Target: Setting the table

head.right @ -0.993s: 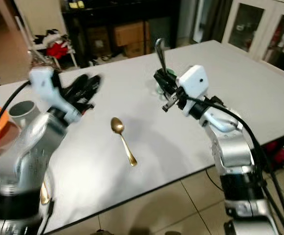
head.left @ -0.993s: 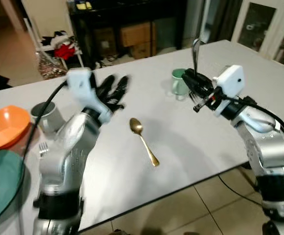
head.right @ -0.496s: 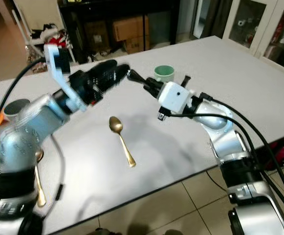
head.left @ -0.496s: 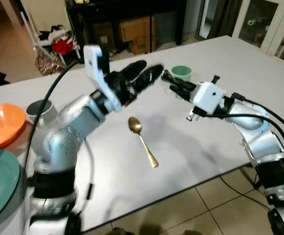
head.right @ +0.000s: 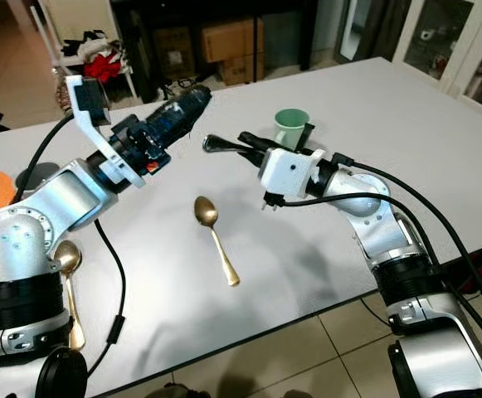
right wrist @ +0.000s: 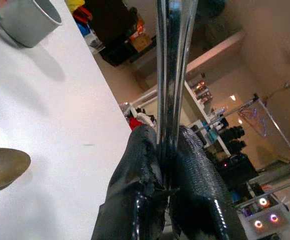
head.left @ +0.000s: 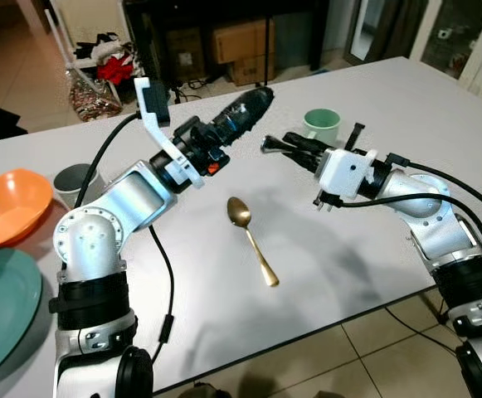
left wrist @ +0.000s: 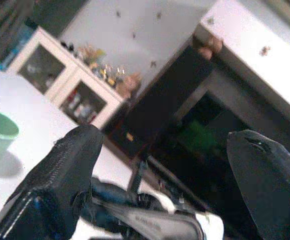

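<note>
The white table runs out of view on the left, where the teal plate and orange bowl on it are cut by the frame edge. A grey cup stands partly behind the left arm. In the right eye view a second gold spoon lies at the table's near left edge, half hidden by that arm. The green mug stands on the far side, just behind the right wrist.

A second ago the right gripper stood upright near the mug with a steel utensil pointing up; it has since swung level and now reaches toward the left. Its fingers are clamped on the utensil, whose working end is out of the wrist picture, so its kind cannot be told. The left gripper has risen a little, already high over the table, and stretched out toward the right one, tips just apart; the left wrist view shows its fingers spread wide.

The gold spoon lies mid-table below both grippers, in the same spot as before.
</note>
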